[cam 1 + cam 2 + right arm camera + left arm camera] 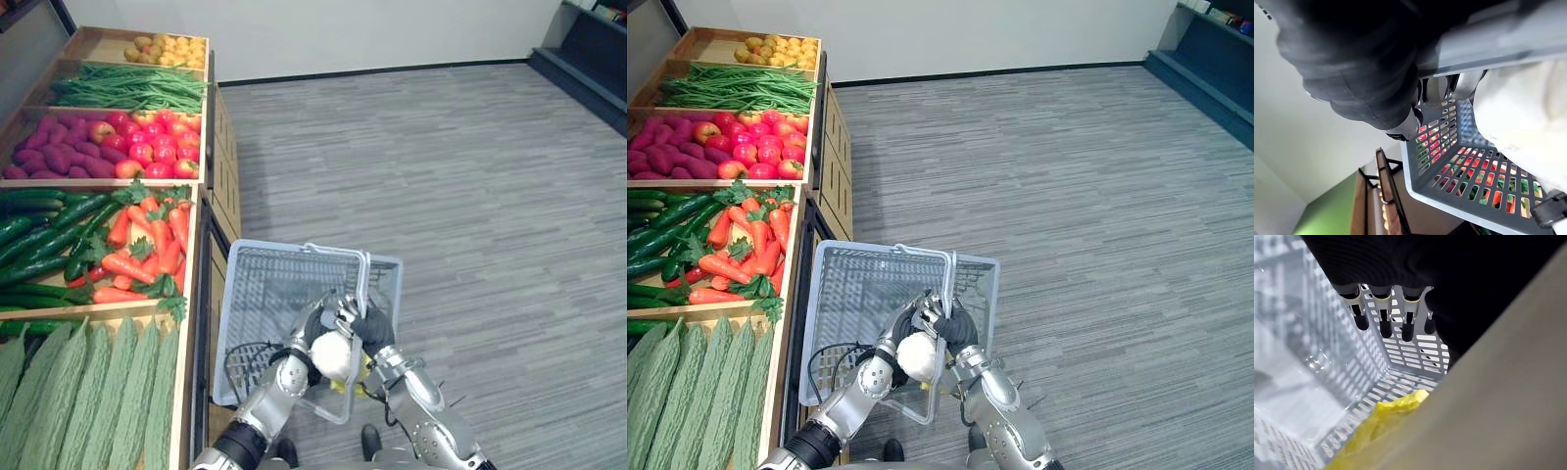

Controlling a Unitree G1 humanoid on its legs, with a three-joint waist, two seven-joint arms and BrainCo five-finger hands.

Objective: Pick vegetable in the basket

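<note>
**White vegetable at the basket, right hand on the handles**

Look to 6 o'clock in your head views. The pale grey mesh basket (269, 294) hangs there above the grey floor (470, 196), tilted with its opening facing you. Your right hand (370, 328) comes in from 5 o'clock and is curled tight round the basket's handles (364, 279). The right wrist view shows the same wrap round the grey bar.

Your left hand (312, 333) reaches in from 7 o'clock, over the basket's near edge. A white round vegetable (333, 354) sits right against it, between the two hands and above the basket's inside. The left hand is holding it, but you cannot tell whether it touches the mesh. In the left wrist view it is the pale surface close to the camera. The yellow beyond is its leafy end.

From 9 to 11 o'clock stands the wooden stand (217, 147). Ridged green gourds (88, 392) are nearest you. Next come carrots (147, 245) beside cucumbers (44, 235), with more produce further back.
</note>
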